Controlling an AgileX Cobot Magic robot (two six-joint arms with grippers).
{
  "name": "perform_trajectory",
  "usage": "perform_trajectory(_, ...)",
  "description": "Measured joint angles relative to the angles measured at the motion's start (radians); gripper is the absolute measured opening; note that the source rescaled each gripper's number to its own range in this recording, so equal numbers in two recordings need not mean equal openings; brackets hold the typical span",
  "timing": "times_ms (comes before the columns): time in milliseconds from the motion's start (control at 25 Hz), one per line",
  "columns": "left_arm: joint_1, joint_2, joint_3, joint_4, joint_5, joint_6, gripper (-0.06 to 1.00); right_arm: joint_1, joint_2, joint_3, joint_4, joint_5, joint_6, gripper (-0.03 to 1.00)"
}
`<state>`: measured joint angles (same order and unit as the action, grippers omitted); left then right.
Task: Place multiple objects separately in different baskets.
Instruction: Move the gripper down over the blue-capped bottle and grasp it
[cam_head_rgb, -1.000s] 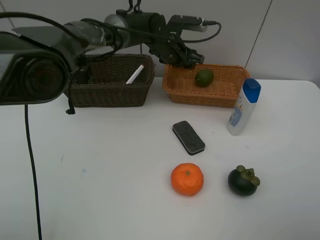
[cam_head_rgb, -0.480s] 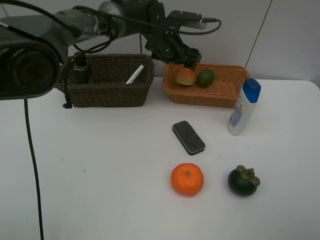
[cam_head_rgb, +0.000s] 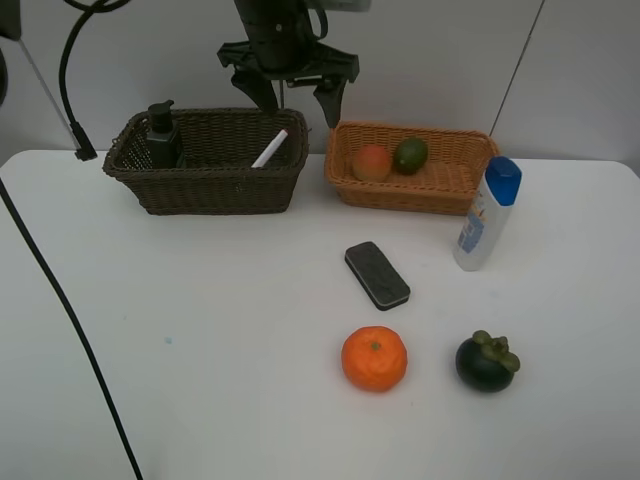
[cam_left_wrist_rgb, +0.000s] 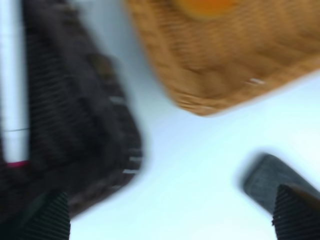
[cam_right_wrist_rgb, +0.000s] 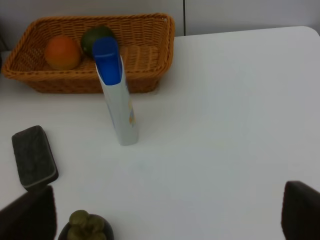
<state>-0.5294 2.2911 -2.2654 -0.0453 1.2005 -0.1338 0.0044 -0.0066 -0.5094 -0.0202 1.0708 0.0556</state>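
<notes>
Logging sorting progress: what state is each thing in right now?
Left hand: open, empty.
Right hand: open, empty.
Pump bottle: upright in dark basket.
Marker: leaning in dark basket.
Red-orange fruit: in light basket.
Green fruit: in light basket.
White bottle: upright on table.
Eraser: flat on table.
Orange: on table.
Dark fruit: on table.

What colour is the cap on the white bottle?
The cap is blue, clearest in the right wrist view.

Matte black left end effector (cam_head_rgb: 296, 100) with ribbed fingertips (cam_left_wrist_rgb: 47, 220); thin black cable (cam_head_rgb: 84, 153).
</notes>
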Motion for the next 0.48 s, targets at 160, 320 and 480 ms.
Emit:
perform_trajectory(160,0.113,-0.012,0.02,0.015,0.0,-0.008,1.0,0.0,0.0,0.0,0.003,0.0,0.0,1.0)
perform_trajectory(320,0.251,-0.096,0.165,0.021,-0.001,-0.011,1.0,0.0,0.0,0.0,0.003,0.0,0.0,1.0)
perform_trajectory(480,0.379,-0.27,0.406,0.033,-0.002,-0.011,1.0,0.0,0.0,0.0,0.003,0.0,0.0,1.0)
